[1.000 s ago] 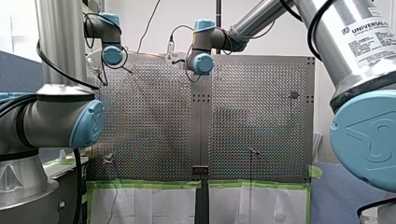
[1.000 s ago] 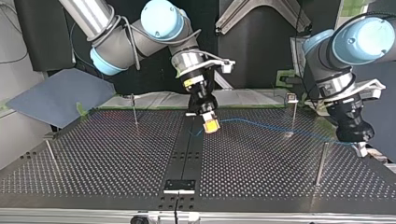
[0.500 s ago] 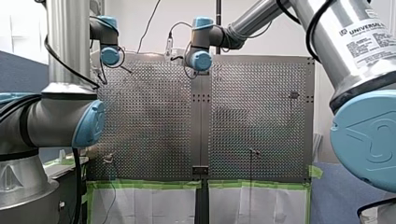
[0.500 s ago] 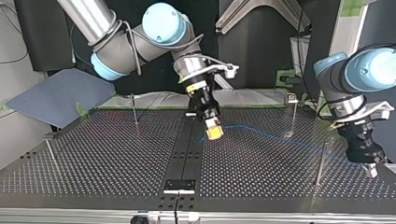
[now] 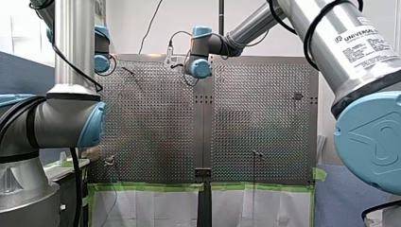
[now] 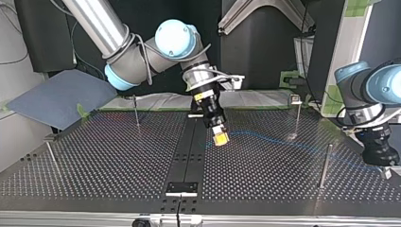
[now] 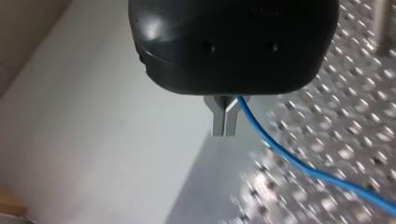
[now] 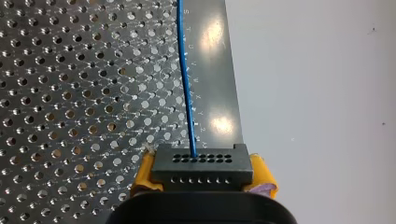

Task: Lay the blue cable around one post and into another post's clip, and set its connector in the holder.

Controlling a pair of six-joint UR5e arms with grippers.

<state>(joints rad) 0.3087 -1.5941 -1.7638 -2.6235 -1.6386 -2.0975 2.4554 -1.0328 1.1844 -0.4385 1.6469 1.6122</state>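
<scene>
Steel posts come first: a short post [image 6: 49, 152] at the top view's 9 o'clock and a thin post [image 6: 136, 110] at 10 o'clock stand on the tabletop [image 6: 94, 165], well apart from the work. Near the middle, my right end effector [image 6: 220, 138] is clenched on the black connector [image 8: 201, 167], with yellow pads [image 8: 144, 177] at both its ends. It has eased slightly toward 5 o'clock in the last second. The blue cable [image 6: 265, 138] leaves it toward 3 o'clock, passing near the foot of the clip post [image 6: 297, 111] at 2 o'clock. Next is the plain post [image 6: 325, 163] at 4 o'clock. Beyond it my left end effector [image 6: 385, 171], its metal fingers [image 7: 217, 121] pinched on the cable, has swung from 3 toward 4 o'clock, past that post. I judge this the lead-in to wrapping: nothing is looped or clipped yet. Whether the cable runs before or behind the plain post I cannot tell. What I take for the holder [image 6: 181, 187], at 6 o'clock, waits unfilled.
</scene>
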